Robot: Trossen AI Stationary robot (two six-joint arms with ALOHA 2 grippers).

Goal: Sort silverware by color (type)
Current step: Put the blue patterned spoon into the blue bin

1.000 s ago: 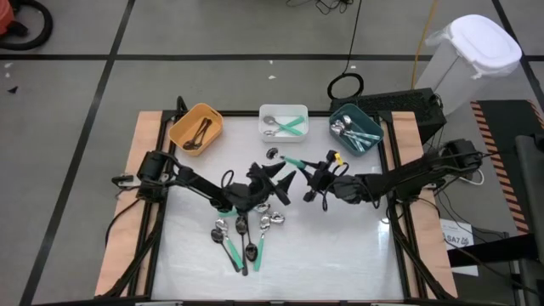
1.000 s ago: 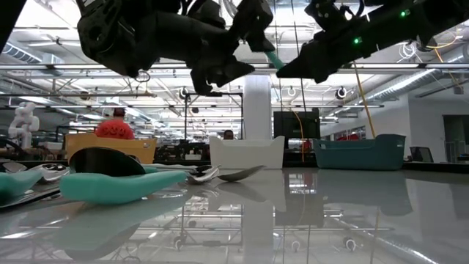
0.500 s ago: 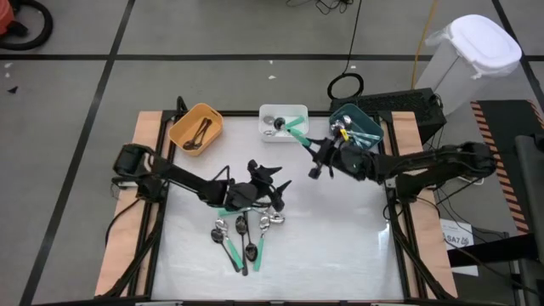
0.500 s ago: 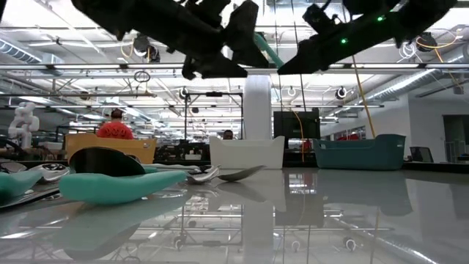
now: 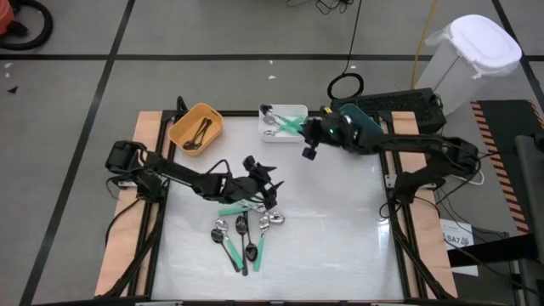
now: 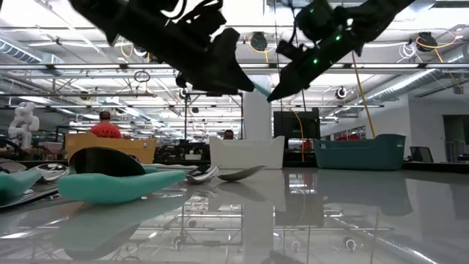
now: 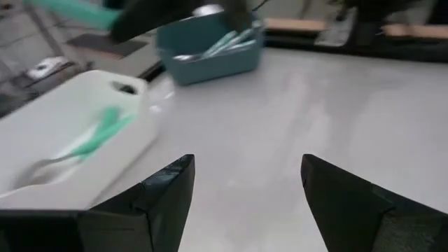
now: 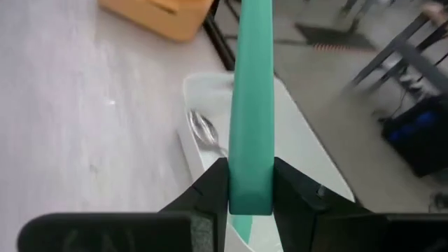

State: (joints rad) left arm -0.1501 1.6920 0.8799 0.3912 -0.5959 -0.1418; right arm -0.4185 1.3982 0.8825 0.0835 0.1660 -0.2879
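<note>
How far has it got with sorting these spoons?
Partly done. Spoons already lie in the orange bin, the white bin and the teal bin. In hand: the right pincer grips a mint-green spoon over the white bin, not yet dropped. The left pincer is open and empty above the table. Left: a cluster of spoons still on the table.

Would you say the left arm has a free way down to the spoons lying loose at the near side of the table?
Probably yes: the left gripper, jaws open and empty, sits right beside the loose spoons, with nothing between; the right gripper is off at the white bin.
</note>
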